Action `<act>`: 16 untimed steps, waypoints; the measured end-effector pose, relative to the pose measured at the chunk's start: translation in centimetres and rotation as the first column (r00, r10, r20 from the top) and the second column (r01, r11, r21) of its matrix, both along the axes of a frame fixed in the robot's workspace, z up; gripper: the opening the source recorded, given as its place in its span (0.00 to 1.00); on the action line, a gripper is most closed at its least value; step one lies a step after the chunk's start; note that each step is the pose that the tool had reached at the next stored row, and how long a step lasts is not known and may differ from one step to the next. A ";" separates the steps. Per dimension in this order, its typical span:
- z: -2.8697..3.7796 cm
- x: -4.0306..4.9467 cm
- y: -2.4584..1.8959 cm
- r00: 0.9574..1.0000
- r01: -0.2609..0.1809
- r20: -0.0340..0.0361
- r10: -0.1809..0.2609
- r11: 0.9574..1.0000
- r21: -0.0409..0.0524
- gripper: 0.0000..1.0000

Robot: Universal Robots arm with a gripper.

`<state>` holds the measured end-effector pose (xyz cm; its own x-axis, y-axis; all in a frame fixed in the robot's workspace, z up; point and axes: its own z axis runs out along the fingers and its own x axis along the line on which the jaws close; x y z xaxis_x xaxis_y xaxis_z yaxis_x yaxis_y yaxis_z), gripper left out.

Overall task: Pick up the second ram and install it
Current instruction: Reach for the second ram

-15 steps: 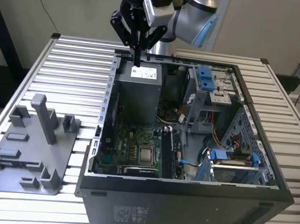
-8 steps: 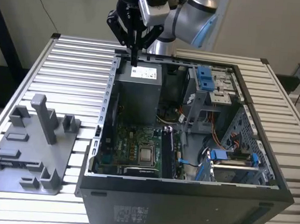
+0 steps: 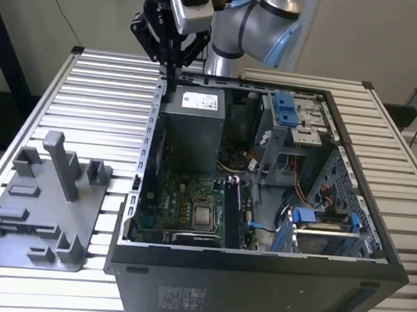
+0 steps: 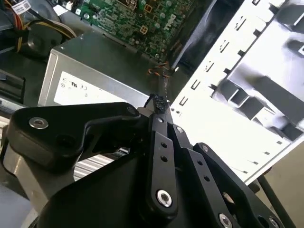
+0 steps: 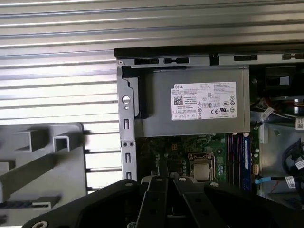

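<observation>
My gripper (image 3: 173, 77) hangs over the back corner of the open computer case (image 3: 256, 290), on the exterior view's left, just above the grey power supply (image 3: 197, 119). Its black fingers (image 4: 159, 107) taper to a single tip and are shut with nothing between them. The motherboard (image 3: 191, 198) lies below, with the memory slots (image 5: 237, 152) beside the processor socket (image 5: 202, 171). On the grey tray (image 3: 38, 215), a dark narrow strip (image 5: 26, 205) lies flat. I cannot tell whether it is the second ram.
The case stands on a slatted metal table (image 3: 105, 90). The grey tray with upright posts (image 3: 62, 162) sits to the exterior view's left of the case. Drive cages with blue clips (image 3: 288, 112) and cables (image 3: 302, 199) fill the case's other side.
</observation>
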<state>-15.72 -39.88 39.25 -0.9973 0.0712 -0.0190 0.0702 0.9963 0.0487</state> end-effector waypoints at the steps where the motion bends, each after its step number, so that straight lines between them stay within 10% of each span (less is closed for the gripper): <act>1: 0.00 -0.34 0.00 1.000 0.000 0.000 0.000 1.000 0.000 0.11; 16: -0.01 -5.07 0.00 1.000 0.000 0.000 0.000 1.000 0.000 0.11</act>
<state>-20.79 -39.88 39.24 -0.9973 0.0712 -0.0191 0.0702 0.9963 0.0487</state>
